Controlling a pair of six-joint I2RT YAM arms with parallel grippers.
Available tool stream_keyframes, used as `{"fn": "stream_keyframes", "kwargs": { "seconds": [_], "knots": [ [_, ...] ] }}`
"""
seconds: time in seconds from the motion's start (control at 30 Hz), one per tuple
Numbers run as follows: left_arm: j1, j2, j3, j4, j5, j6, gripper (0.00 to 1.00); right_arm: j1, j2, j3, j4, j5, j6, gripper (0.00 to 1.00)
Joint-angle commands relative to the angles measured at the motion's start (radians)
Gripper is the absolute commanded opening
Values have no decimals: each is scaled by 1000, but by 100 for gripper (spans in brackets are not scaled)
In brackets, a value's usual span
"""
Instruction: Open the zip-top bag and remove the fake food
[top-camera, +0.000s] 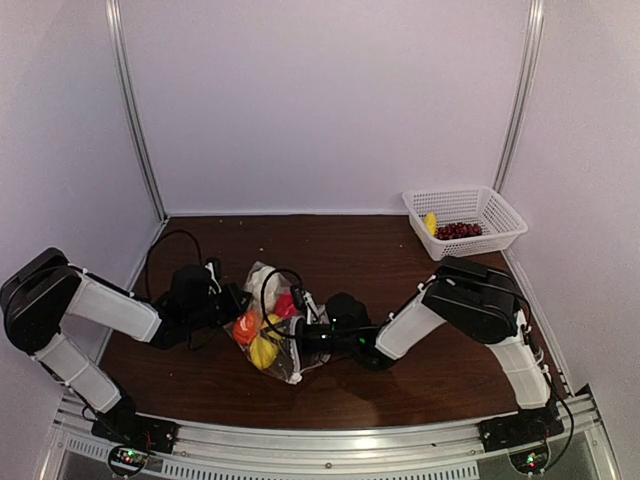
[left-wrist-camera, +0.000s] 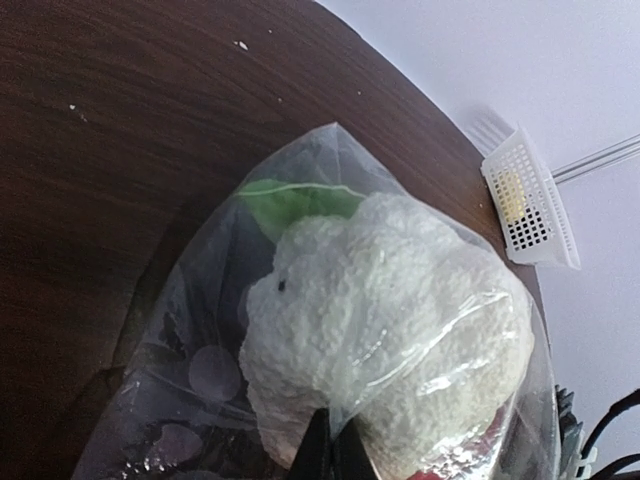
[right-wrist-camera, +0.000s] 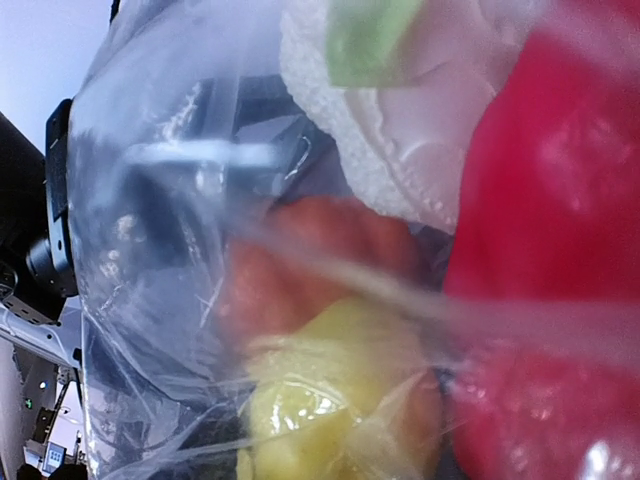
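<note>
zip-top bag (top-camera: 275, 300) mid counter (top-camera: 400, 260), long axis roughly near-far, fake food (top-camera: 262, 350) inside; left claw (top-camera: 228, 303) pressed together, looks pinched on film at bag's left side; right claw (top-camera: 305, 338) reaching into bag from right side, spread or not, can't tell

Zip-top bag (left-wrist-camera: 190, 330): clear plastic film, glossy, crinkled. White fake food piece (left-wrist-camera: 400, 300): rough, bumpy, matt. Surface (left-wrist-camera: 120, 120): dark wood grain, smooth. Basket (left-wrist-camera: 530, 200): white perforated plastic.
</note>
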Motion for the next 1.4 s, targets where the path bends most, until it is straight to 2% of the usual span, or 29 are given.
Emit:
{"fn": "stream_keyframes", "kwargs": {
  "seconds": [0.0,0.43,0.9,1.03,1.17,1.37],
  "knots": [
    [-24,-19,-33,-143,45,-9,0,-6,-28,-53,155,-6,48,34],
    [141,-196,-63,-299,48,87,0,-66,-160,-327,345,14,92,26],
    [213,-197,-62,-292,96,120,0,-168,-374,-585,264,56,20,26],
    [217,-173,-53,-281,111,123,0,-224,-471,-632,159,52,-48,26],
    [223,-158,-45,-276,121,128,0,-295,-616,-648,-46,60,-171,25],
    [228,-132,-38,-261,134,132,0,-479,-809,-591,-340,58,-366,25]
  ]
}}
